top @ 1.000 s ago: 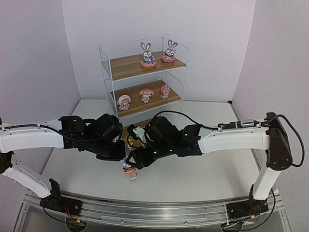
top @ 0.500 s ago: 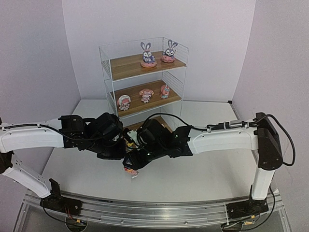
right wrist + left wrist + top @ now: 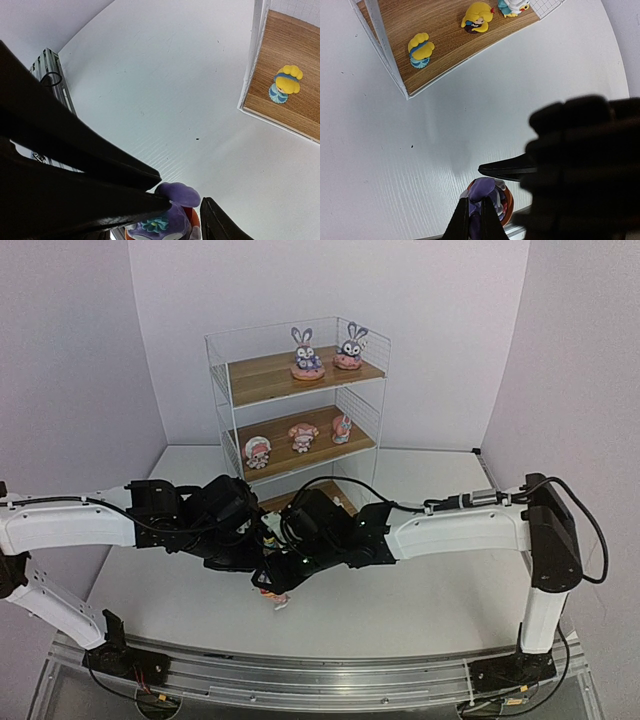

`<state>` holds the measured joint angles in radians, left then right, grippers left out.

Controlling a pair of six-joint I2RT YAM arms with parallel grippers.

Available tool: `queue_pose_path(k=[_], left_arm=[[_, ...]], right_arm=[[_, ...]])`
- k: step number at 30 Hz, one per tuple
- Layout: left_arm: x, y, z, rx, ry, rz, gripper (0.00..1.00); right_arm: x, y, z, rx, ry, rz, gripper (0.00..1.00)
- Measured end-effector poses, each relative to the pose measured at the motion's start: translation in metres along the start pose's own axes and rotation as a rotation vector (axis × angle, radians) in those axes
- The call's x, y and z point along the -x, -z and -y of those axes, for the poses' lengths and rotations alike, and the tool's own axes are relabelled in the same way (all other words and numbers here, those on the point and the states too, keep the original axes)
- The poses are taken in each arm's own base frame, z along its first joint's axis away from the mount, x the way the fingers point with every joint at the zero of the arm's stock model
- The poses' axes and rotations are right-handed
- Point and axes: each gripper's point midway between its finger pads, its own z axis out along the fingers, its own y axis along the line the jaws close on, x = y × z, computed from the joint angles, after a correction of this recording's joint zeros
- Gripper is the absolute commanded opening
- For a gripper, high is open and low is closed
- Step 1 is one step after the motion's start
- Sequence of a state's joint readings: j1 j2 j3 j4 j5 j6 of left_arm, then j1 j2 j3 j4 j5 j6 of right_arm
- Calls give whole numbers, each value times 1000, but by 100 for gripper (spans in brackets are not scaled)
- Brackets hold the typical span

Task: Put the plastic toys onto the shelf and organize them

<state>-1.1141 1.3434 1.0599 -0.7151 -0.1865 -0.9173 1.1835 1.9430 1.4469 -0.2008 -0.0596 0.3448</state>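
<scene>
White table (image 3: 430,600) | bunny (image 3: 487,190) pinched in left tool (image 3: 473,205) | right tool (image 3: 186,202) straddling it

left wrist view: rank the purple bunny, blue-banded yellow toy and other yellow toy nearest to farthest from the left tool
1. purple bunny, pinched in the left tool, bottom edge.
2. blue-banded yellow toy, by the front corner of the shelf board, upper left.
3. other yellow toy, farther back on that board, top centre.

The top external camera looks down from 6 o'clock toward the shelf (image 3: 295,400) at 12. Both wrist cameras hang close over the counter (image 3: 420,600), sharing the purple bunny (image 3: 485,192) and the shelf's lowest board.
</scene>
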Motion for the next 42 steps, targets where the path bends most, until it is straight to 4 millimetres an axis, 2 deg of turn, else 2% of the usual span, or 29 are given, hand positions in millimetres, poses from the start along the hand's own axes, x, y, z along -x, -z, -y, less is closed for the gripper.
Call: queue_pose_path(k=[9, 12, 15, 20, 24, 25, 27, 29, 31, 33, 34, 37, 40, 42], left_arm=[[0, 0, 0, -2, 0, 0, 0], [0, 0, 1, -3, 0, 0, 0], [1, 1, 3, -15, 2, 1, 0], [3, 2, 5, -24, 12, 13, 0], [5, 4, 5, -29, 24, 23, 0], [6, 4, 6, -31, 25, 24, 5], [6, 5, 6, -33, 26, 26, 22], [6, 6, 6, -36, 26, 27, 50], [6, 7, 6, -39, 23, 28, 69], [10, 14, 7, -58, 37, 43, 93], [12, 18, 9, -76, 42, 55, 99], [18, 37, 11, -134, 57, 100, 100], [29, 64, 14, -205, 77, 170, 100], [36, 82, 10, -236, 98, 224, 100]], right_arm=[[1, 0, 1, -9, 17, 7, 54], [1, 0, 1, -18, 28, 11, 50], [1, -1, 2, -30, 37, 16, 43], [5, 0, 1, -41, 43, 38, 16], [9, 1, 0, -54, 50, 56, 9], [9, 2, 0, -57, 52, 57, 8], [9, 3, 0, -63, 55, 61, 6], [8, 6, 1, -73, 63, 61, 5], [7, 10, 3, -92, 72, 63, 4], [4, 16, 10, -125, 75, 63, 4], [3, 20, 13, -142, 76, 68, 3], [7, 38, 18, -183, 81, 102, 3], [17, 67, 20, -225, 87, 154, 1], [30, 91, 17, -238, 92, 209, 0]])
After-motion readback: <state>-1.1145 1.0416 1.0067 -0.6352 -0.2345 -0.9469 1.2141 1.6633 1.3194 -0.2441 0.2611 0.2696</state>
